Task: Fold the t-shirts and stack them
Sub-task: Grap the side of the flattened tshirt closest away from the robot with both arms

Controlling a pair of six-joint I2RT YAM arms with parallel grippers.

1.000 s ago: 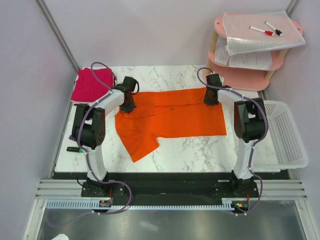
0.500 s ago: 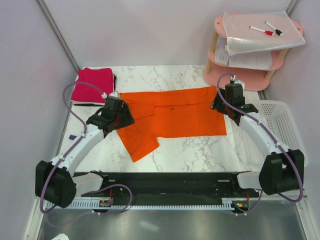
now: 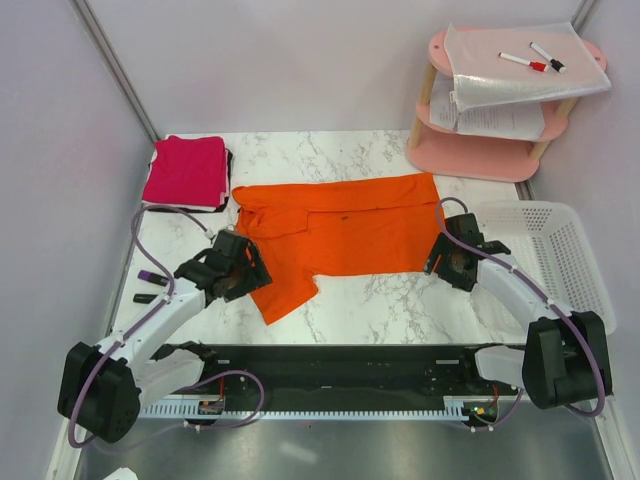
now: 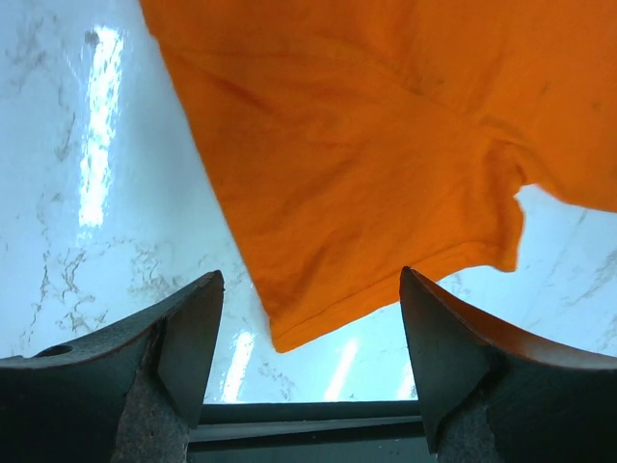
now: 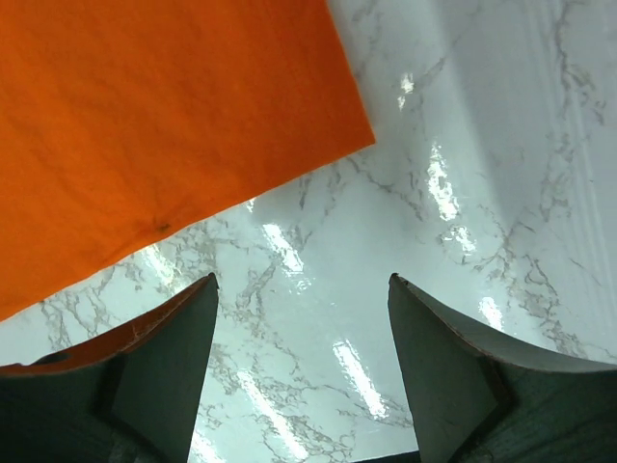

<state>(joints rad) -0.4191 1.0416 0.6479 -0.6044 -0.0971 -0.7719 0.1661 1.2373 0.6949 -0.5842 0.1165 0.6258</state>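
**Inspector:** Where is the orange t-shirt (image 3: 345, 225)?

**Assistant:** It is spread flat across the middle of the marble tabletop (image 3: 390, 300), long side running left to right. One sleeve juts toward the near edge at its left end.

**Inspector:** And the left tool (image 3: 246, 272) relative to it?

**Assistant:** It sits at that sleeve's left border. From the left wrist, the left tool (image 4: 310, 273) has its fingers (image 4: 188, 333) spread wide with nothing pinched. The sleeve (image 4: 366, 193) fills the view just ahead, and its hem corner lies in the gap between the fingers. I cannot tell whether they touch the cloth.

**Inspector:** The right tool (image 3: 444, 262)?

**Assistant:** It is just beside the shirt's near right corner. From the right wrist, the right tool (image 5: 303, 278) is also spread and empty. There is bare marble (image 5: 434, 174) under the gap, and the shirt's corner (image 5: 174, 116) lies ahead and slightly to the right, clear of both fingers.

**Inspector:** The second garment?

**Assistant:** The magenta t-shirt (image 3: 186, 170) lies folded at the far left corner of the tabletop. It is near the orange one's collar end and well apart from both tools.

**Inspector:** Other items?

**Assistant:** A white basket (image 3: 572, 262) stands at the right edge, and a pink shelf (image 3: 480, 155) holding papers stands at the far right.
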